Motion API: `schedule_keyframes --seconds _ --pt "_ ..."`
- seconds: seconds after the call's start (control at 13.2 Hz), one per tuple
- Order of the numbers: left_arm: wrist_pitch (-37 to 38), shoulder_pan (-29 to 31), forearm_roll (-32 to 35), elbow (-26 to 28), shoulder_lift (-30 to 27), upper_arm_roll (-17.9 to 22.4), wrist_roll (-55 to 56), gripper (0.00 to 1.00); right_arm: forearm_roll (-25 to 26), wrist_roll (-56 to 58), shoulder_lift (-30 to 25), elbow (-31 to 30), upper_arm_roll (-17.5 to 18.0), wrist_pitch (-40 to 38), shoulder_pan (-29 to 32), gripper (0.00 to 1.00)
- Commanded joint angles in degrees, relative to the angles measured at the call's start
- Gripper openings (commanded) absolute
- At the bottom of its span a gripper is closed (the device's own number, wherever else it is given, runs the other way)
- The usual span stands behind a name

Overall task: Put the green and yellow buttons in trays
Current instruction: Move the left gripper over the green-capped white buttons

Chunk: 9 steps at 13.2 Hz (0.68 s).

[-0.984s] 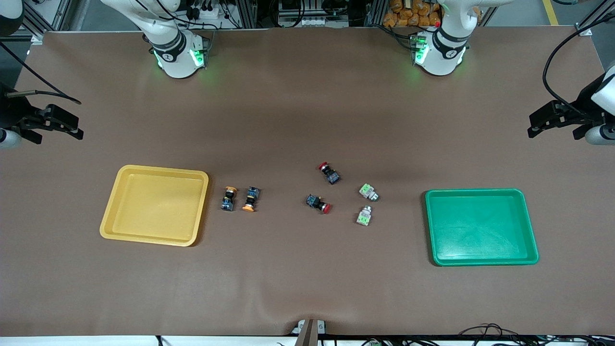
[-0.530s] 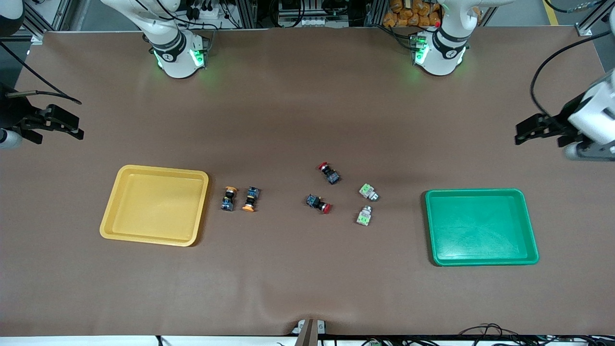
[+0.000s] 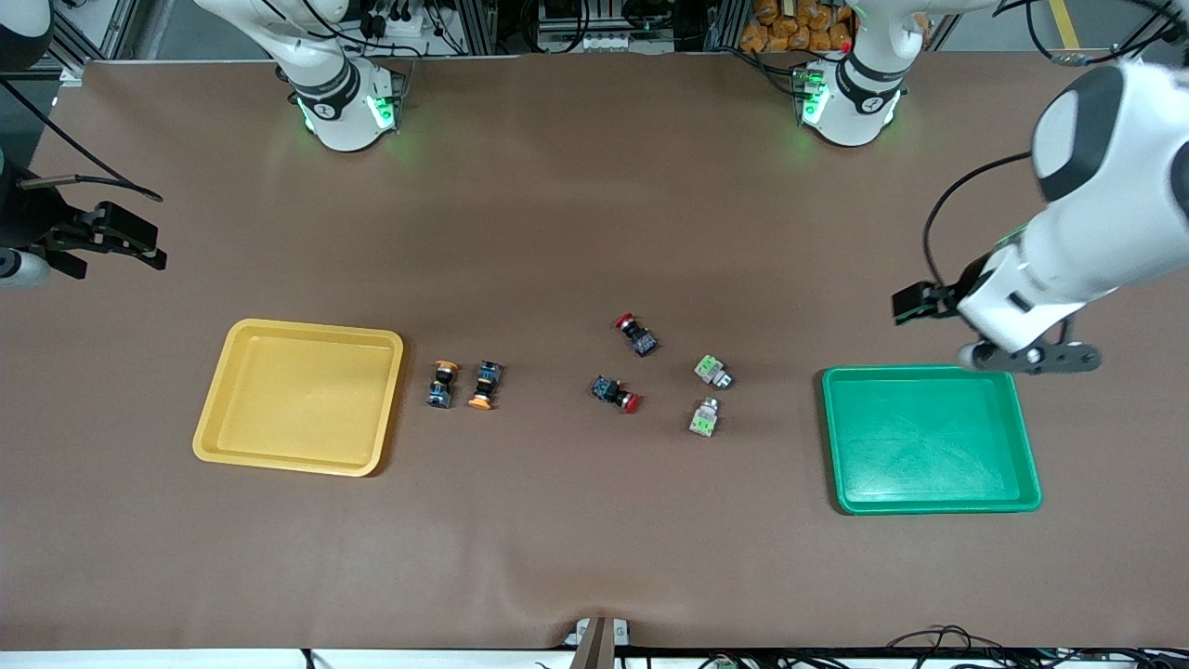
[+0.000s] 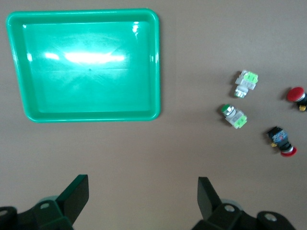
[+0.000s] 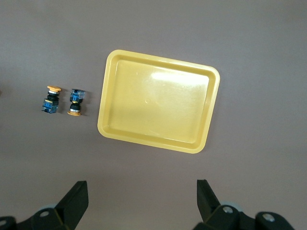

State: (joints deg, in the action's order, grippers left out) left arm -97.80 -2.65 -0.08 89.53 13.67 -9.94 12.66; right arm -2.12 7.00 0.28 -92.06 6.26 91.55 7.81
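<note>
Two pale green buttons (image 3: 712, 371) (image 3: 704, 417) lie on the table beside the green tray (image 3: 836, 437). Two yellow-capped buttons (image 3: 442, 383) (image 3: 484, 385) lie side by side next to the yellow tray (image 3: 209, 409). Both trays hold nothing. My left gripper (image 3: 915, 302) is open and empty, up over the bare table by the green tray's corner. Its wrist view shows its gripper (image 4: 142, 191), the green tray (image 4: 156, 62) and both green buttons (image 4: 246, 83) (image 4: 233, 115). My right gripper (image 3: 139, 253) is open and empty over the table's right-arm end. Its wrist view shows its gripper (image 5: 142, 191), the yellow tray (image 5: 103, 120) and the yellow buttons (image 5: 51, 99) (image 5: 75, 102).
Two black-blue switches with red caps (image 3: 636, 334) (image 3: 616, 393) lie between the yellow buttons and the green buttons. They also show in the left wrist view (image 4: 296, 95) (image 4: 280, 141).
My left arm has swung in from the table's end toward the green tray and the buttons. My right arm has barely moved. No button has moved.
</note>
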Motion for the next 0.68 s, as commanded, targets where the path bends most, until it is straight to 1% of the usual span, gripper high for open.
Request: schedule_keyframes --seconds 0.0,0.23,0.38,0.53,0.61 --pt "-2.1 -3.5 0.3 -0.8 2.9 -0.2 7.8 1.0 -0.7 -1.1 -0.8 -0.9 0.1 0.3 -0.3 1.0" --pt "-6.1 -4.7 0.2 -1.1 6.8 -0.3 11.9 1.0 -0.7 -1.2 -0.8 -1.0 0.1 0.5 -1.0 1.0" --pt "-9.0 -6.0 0.0 -1.1 9.3 -0.3 15.4 1.0 -0.7 -4.4 -0.7 -1.3 0.1 0.5 -2.4 1.0" --pt "-11.8 -8.5 0.2 -1.1 11.9 -0.2 20.4 1.0 -0.7 -8.1 -0.7 -1.5 0.1 0.1 -5.1 1.0" --pt "-12.9 -8.9 0.2 -1.1 13.3 -0.3 23.2 1.0 -0.7 -10.3 -0.7 -1.5 0.1 0.0 -6.4 1.0"
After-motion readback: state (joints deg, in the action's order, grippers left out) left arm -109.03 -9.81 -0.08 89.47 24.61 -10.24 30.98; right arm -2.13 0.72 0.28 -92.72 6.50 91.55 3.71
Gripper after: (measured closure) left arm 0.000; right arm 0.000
